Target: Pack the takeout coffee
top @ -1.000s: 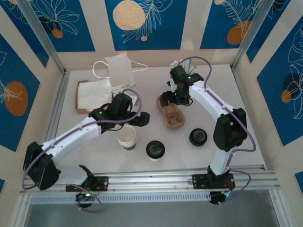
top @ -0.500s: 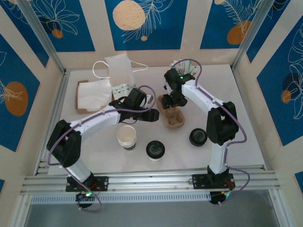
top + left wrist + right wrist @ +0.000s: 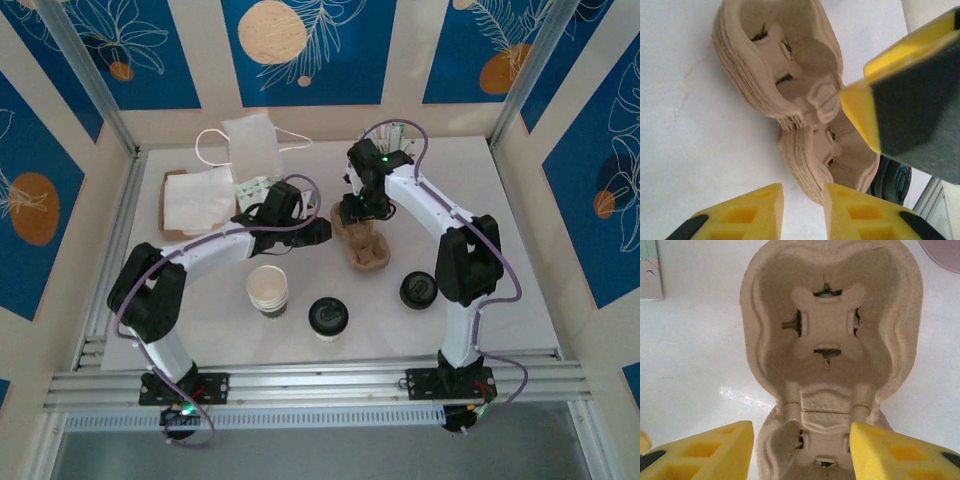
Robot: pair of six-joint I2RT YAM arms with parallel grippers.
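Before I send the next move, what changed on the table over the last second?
The left fingers swung forward and right to the cup carrier, narrowing. The right fingers narrowed around its far end. The carrier, takeout coffee, cup stack and loose lid stayed put.

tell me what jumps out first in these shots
Both arms meet mid-table over the stack of brown moulded-pulp cup carriers, left gripper at its left side and right gripper at its far end. Nearer the bases, the whitish paper cup with the black sip lid stands alone between a stack of lidless cream paper cups and a loose round black lid.
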